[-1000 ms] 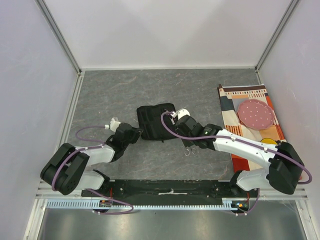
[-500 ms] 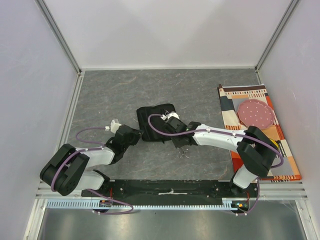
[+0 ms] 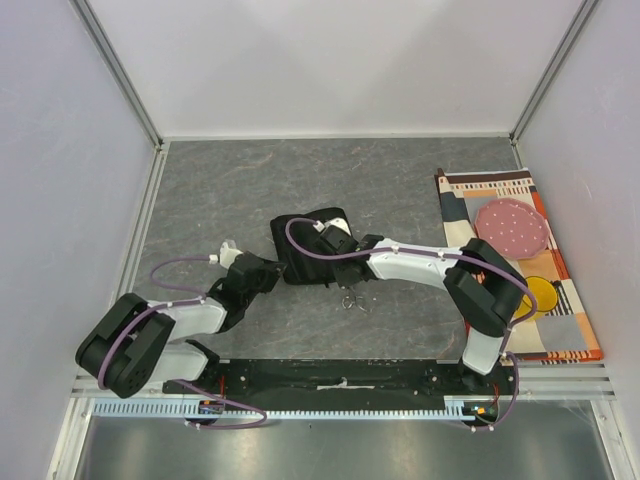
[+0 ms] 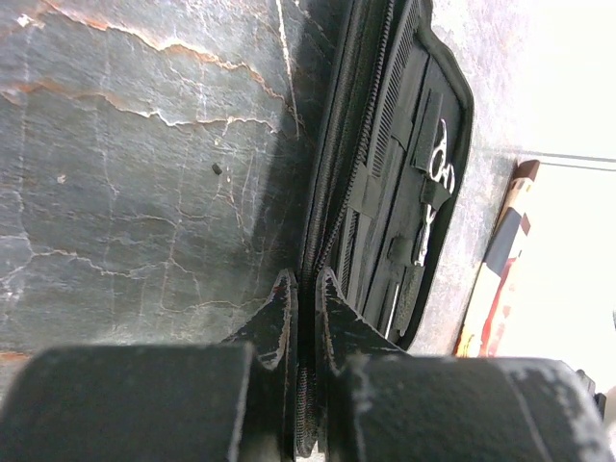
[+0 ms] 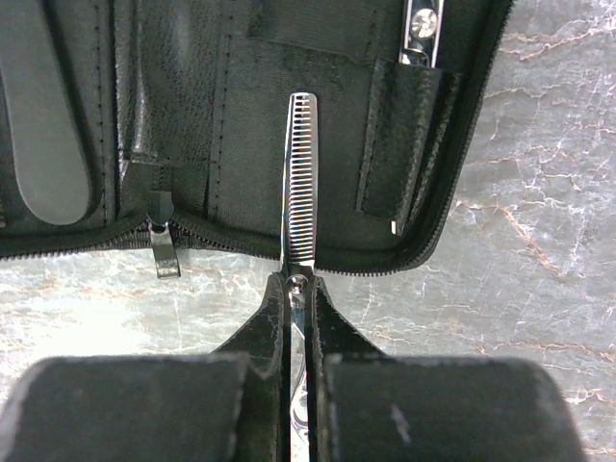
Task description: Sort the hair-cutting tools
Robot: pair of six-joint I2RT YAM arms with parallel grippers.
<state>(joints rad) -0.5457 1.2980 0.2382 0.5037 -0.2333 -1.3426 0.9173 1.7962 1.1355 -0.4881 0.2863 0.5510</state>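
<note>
A black pouch (image 3: 305, 245) lies open mid-table. My left gripper (image 3: 266, 271) is shut on the pouch's zipper edge (image 4: 310, 241) at its near-left corner. My right gripper (image 3: 333, 246) is shut on a pair of silver scissors (image 5: 301, 178). Its toothed blade points over the pouch's inside (image 5: 241, 115), and the handles (image 3: 352, 301) trail behind over the table. A second pair of scissors (image 4: 438, 178) sits tucked in a pocket, also visible in the right wrist view as scissors (image 5: 422, 24). A flat dark comb (image 5: 48, 125) lies in the pouch at the left.
A patterned cloth mat (image 3: 500, 195) lies at the right edge with a pink dotted plate (image 3: 511, 226) on it. Grey walls with metal rails enclose the stone-patterned table (image 3: 250, 180). A zipper pull (image 5: 164, 252) hangs at the pouch's near edge.
My right arm has swung left with the scissors, bringing the blade over the pouch. The left gripper has kept its hold on the pouch edge.
</note>
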